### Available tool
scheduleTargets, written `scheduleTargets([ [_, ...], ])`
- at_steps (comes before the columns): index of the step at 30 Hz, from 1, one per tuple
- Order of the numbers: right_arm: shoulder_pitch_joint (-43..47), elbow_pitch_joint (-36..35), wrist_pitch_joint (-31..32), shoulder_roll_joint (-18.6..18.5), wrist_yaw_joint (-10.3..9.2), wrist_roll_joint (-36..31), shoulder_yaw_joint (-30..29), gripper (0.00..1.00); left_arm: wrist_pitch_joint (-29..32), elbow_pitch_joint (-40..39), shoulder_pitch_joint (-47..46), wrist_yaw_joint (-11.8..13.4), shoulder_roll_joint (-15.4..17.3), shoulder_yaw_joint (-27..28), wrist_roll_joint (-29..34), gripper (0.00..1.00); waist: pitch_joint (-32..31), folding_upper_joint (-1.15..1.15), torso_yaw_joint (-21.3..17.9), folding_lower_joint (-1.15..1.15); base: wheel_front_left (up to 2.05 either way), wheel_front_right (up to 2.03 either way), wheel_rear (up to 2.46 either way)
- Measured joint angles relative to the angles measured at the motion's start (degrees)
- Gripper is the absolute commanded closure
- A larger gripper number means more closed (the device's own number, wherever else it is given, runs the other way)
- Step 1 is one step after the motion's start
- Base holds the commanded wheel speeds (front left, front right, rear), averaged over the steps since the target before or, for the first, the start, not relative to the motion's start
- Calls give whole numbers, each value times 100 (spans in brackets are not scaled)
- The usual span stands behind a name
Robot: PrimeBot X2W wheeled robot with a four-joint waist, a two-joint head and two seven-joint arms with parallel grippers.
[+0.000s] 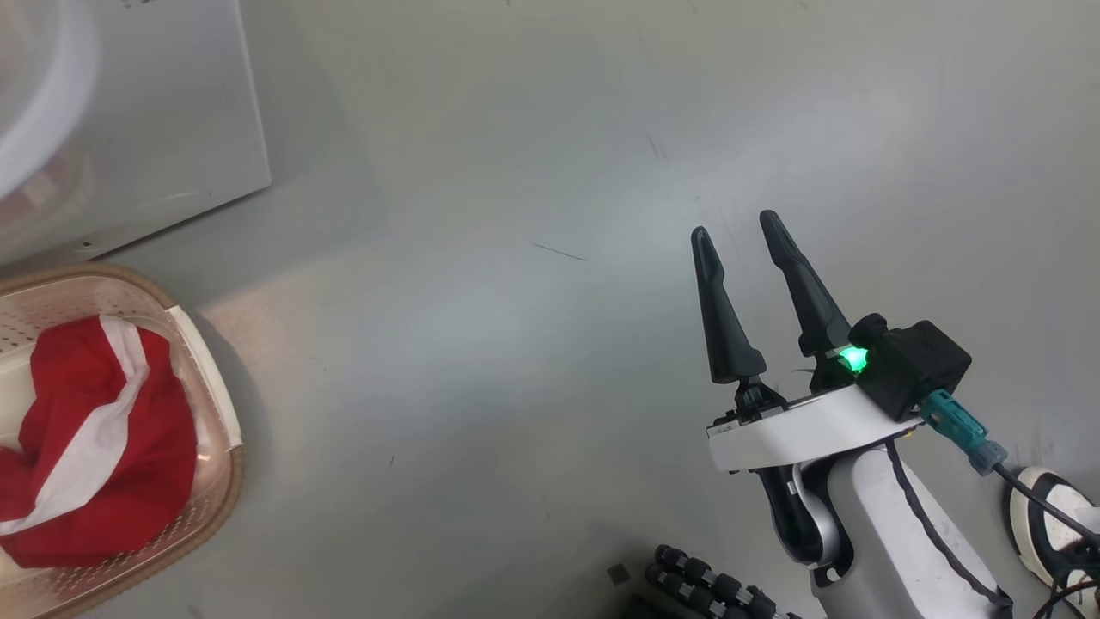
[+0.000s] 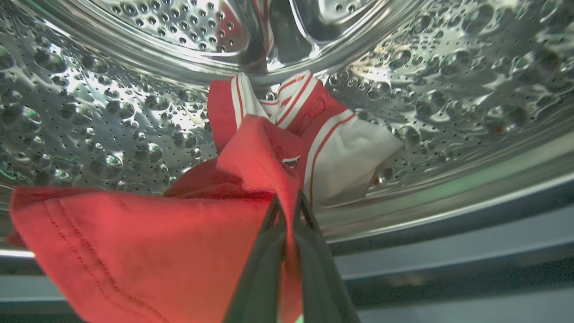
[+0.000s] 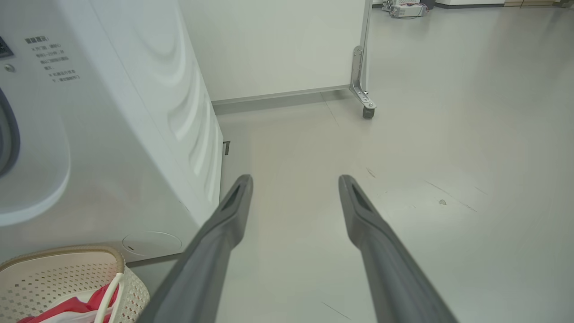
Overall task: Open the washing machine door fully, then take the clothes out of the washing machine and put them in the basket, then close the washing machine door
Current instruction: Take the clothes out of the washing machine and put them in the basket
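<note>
Inside the perforated steel drum of the washing machine (image 2: 112,134) lie red clothes (image 2: 269,152) with white stripes. My left gripper (image 2: 287,202) is shut on a fold of that red fabric near the drum's front lip. More red and white clothes (image 1: 94,438) lie in the cream basket (image 1: 219,404) on the floor below the white washing machine (image 1: 163,112). My right gripper (image 1: 735,225) is open over bare floor, well to the right of the basket (image 3: 58,269), with nothing between its fingers. The washing machine door is out of view.
In the right wrist view the washing machine's white side (image 3: 148,116) stands at left, and a white panel on a caster (image 3: 368,110) stands behind. A person's white shoe (image 1: 1053,516) and a cable are at the lower right of the head view.
</note>
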Motion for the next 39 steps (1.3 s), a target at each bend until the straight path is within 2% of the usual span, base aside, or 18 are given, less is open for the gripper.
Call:
scheduleTargets([
  [12,-37,279,0,-5,9,-243,-215,0,-789,160,132,-247,-544,-189,-143,100,-531,0,400,0,0,0,0],
  [22,6,454,0,-102,100,-391,-424,0,-1369,227,568,-393,-1063,-452,-200,100,-996,0,883,0,0,0,0],
  [35,181,597,0,-210,202,-390,-697,0,-2009,236,1222,-448,-1600,-857,-289,100,-1580,0,1596,0,0,0,0],
  [39,294,668,0,-247,245,-391,-739,0,-2205,220,1462,-454,-1669,-1016,-288,100,-1786,0,1794,0,0,0,0],
])
